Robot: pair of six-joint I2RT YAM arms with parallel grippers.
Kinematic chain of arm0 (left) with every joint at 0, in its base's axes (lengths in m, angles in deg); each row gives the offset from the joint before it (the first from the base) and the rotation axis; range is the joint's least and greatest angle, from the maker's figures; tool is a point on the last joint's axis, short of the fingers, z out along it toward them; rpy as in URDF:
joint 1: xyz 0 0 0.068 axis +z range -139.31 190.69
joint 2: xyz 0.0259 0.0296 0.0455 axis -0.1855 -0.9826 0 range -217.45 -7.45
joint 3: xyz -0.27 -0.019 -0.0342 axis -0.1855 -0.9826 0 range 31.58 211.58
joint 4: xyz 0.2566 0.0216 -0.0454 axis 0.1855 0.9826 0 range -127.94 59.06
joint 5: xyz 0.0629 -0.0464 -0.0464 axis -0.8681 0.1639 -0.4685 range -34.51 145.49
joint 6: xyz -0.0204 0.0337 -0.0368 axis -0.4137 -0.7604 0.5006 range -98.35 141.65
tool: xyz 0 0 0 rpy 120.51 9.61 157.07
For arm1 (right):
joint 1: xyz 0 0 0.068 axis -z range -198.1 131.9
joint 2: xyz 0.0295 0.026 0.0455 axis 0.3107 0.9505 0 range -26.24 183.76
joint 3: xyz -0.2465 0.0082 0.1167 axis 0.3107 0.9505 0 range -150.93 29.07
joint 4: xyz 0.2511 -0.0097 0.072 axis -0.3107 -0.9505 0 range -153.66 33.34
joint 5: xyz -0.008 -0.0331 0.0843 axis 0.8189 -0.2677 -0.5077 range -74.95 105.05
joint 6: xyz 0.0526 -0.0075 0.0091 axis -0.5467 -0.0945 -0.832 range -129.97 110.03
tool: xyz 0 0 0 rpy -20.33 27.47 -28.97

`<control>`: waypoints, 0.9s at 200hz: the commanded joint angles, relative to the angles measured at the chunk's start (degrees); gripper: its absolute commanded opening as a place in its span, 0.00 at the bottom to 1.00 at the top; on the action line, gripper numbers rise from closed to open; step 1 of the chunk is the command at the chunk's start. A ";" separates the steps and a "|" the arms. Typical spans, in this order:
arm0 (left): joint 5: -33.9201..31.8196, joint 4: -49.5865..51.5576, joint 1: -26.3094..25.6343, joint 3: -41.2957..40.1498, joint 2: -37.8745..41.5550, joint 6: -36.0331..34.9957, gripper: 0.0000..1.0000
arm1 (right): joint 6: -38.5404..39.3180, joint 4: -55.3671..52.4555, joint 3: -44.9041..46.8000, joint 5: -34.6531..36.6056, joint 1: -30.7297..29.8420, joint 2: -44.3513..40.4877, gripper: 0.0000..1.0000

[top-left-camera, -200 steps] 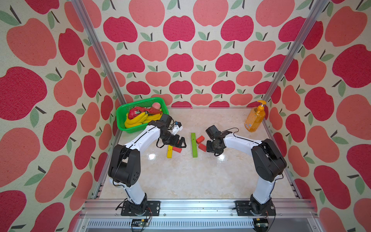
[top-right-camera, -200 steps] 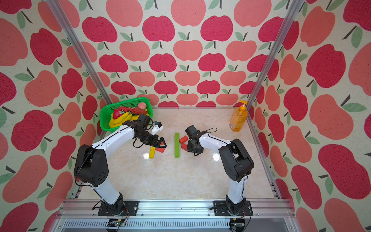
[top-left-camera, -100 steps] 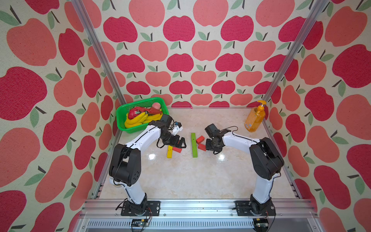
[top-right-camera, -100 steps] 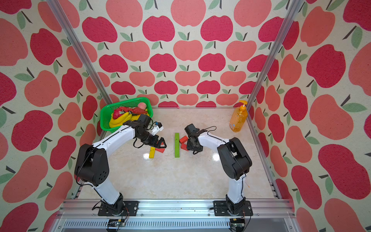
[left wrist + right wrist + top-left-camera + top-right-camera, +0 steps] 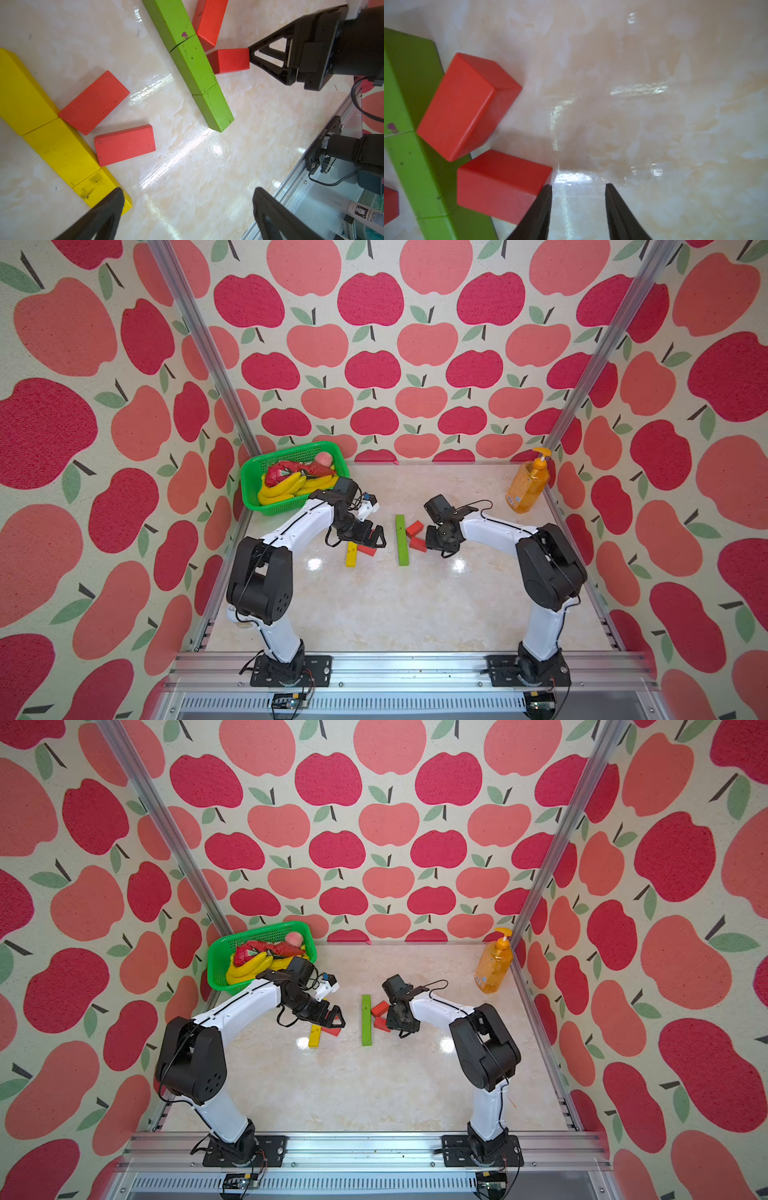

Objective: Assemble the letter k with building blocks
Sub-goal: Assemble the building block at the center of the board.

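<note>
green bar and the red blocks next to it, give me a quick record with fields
green bar: three bricks end to end, lying flat
upper red block: slanted, corner at the bar
lower red block: one end against the bar
right tool: open, empty, one fingertip touching the lower red block's outer end
left tool: wide open, empty
yellow bar: three bricks, two more red blocks beside it

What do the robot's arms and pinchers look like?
The left arm and the right arm each have smooth white shells, chunky black joints and thin black cables running along them. The left gripper and the right gripper are black, with pointed fingers shaped like hollow triangles.
</note>
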 commanded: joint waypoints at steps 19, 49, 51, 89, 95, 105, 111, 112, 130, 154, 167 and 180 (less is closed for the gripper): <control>-0.95 1.73 -0.43 1.89 -1.27 -0.37 1.00 | -0.32 -0.58 -0.90 -1.04 -0.23 0.65 0.46; -1.39 1.81 -0.67 1.90 -1.44 -0.44 1.00 | -0.22 -0.66 -0.90 -1.74 -0.54 0.91 0.46; -1.38 1.82 -0.69 1.91 -1.44 -0.45 1.00 | -0.23 -0.67 -0.90 -1.81 -0.49 0.91 0.46; -1.91 2.04 -1.04 1.83 -1.48 -0.60 1.00 | -0.22 -1.97 -0.60 -1.77 -0.71 0.33 0.49; -1.81 2.04 -1.13 1.97 -1.50 -0.62 1.00 | -0.22 -2.03 -0.40 -1.69 -0.66 0.15 0.49; -1.76 2.04 -1.17 1.98 -1.57 -0.67 1.00 | -0.29 -2.07 -0.21 -1.80 -0.81 -0.04 0.49; -1.86 2.07 -1.14 1.91 -1.58 -0.68 1.00 | -0.32 -2.10 -0.12 -2.07 -0.78 -0.13 0.49; -1.90 2.08 -1.13 1.91 -1.60 -0.66 1.00 | -0.28 -2.06 -0.11 -2.10 -0.80 -0.14 0.49; -2.11 2.08 -1.22 1.95 -1.70 -0.69 1.00 | -0.36 -1.71 0.13 -2.42 -0.84 -0.26 0.50; -2.29 2.17 -1.41 1.93 -1.74 -0.76 1.00 | -0.47 -2.17 -0.21 -2.91 -1.09 0.03 0.50; -2.37 2.17 -1.40 1.98 -1.79 -0.81 1.00 | -0.43 -2.11 -0.20 -3.01 -1.26 0.17 0.50; -2.38 2.26 -1.48 1.93 -1.88 -0.76 1.00 | -0.47 -2.16 -0.11 -3.33 -1.35 0.12 0.49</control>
